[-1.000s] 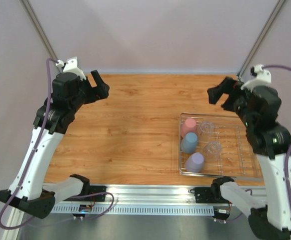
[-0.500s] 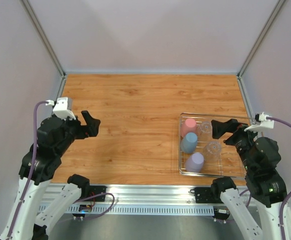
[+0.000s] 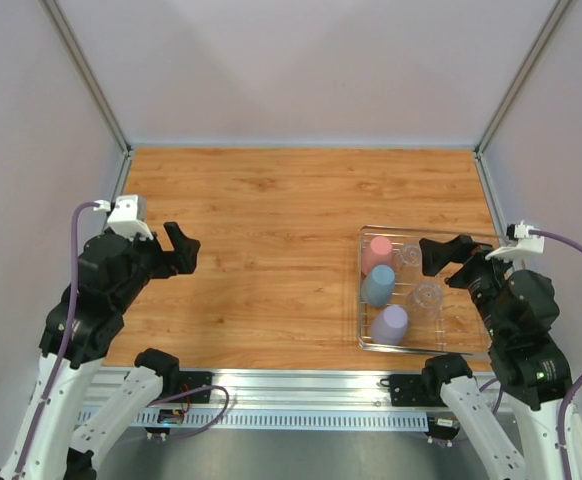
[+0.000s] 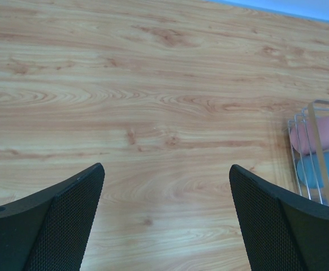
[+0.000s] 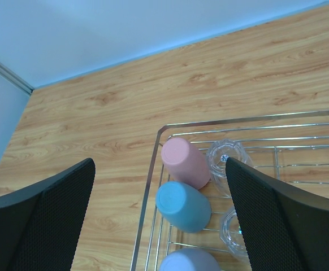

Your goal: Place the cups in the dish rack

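Top external view: the dish rack (image 3: 360, 300) holds a pink cup (image 3: 376, 254), blue cup (image 3: 378, 285), lavender cup (image 3: 389, 324) and two glass tumblers (image 3: 426, 297). The left gripper (image 3: 183, 250) and right gripper (image 3: 449, 255) both have their fingers spread.

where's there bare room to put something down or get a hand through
The wooden table is bare from the left tool across to the dish rack rim, and behind the rack to the back wall. Crowded: the rack's left side, where the pink cup, blue cup, lavender cup and two glass tumblers sit close together under the right tool.
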`<action>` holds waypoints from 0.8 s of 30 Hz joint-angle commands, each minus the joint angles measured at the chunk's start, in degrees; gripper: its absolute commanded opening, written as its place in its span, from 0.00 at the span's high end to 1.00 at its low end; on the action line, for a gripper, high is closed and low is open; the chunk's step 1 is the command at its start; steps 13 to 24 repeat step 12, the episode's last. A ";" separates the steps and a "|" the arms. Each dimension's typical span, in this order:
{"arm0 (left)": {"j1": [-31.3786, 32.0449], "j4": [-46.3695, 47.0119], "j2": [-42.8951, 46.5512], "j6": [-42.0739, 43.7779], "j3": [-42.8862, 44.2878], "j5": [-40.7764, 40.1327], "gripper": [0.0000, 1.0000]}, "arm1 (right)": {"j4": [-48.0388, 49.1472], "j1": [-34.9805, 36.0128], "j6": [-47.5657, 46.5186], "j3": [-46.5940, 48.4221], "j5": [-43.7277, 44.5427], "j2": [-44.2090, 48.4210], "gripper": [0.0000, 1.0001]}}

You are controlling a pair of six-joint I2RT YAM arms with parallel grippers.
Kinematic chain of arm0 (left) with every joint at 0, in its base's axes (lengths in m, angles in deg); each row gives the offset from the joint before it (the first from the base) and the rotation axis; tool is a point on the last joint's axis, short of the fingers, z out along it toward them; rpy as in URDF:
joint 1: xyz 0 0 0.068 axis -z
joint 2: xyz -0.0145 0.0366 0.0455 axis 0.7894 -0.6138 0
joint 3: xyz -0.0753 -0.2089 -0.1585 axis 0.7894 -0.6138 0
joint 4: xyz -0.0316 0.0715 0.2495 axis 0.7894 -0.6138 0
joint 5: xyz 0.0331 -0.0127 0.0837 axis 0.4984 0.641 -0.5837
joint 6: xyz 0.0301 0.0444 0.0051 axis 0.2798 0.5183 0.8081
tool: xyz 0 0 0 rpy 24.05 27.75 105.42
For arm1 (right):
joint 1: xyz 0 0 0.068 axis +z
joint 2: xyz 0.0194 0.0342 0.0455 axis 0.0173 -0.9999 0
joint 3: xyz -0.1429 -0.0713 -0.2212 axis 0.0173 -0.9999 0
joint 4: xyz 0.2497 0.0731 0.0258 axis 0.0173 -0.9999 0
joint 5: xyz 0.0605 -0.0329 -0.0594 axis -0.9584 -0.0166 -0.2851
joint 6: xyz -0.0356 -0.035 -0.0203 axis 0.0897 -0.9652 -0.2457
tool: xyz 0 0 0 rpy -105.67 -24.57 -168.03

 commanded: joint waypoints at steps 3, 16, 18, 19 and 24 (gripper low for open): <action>-0.06 0.68 -0.88 1.63 -0.78 0.85 0.00 | 2.13 0.01 0.34 0.98 -1.50 -1.48 0.00; -0.06 2.09 -1.50 1.80 -1.74 0.86 0.00 | 2.04 0.10 -0.53 1.59 -1.68 -2.88 0.00; -0.06 2.09 -1.50 1.80 -1.74 0.86 0.00 | 2.04 0.10 -0.53 1.59 -1.68 -2.88 0.00; -0.06 2.09 -1.50 1.80 -1.74 0.86 0.00 | 2.04 0.10 -0.53 1.59 -1.68 -2.88 0.00; -0.06 2.09 -1.50 1.80 -1.74 0.86 0.00 | 2.04 0.10 -0.53 1.59 -1.68 -2.88 0.00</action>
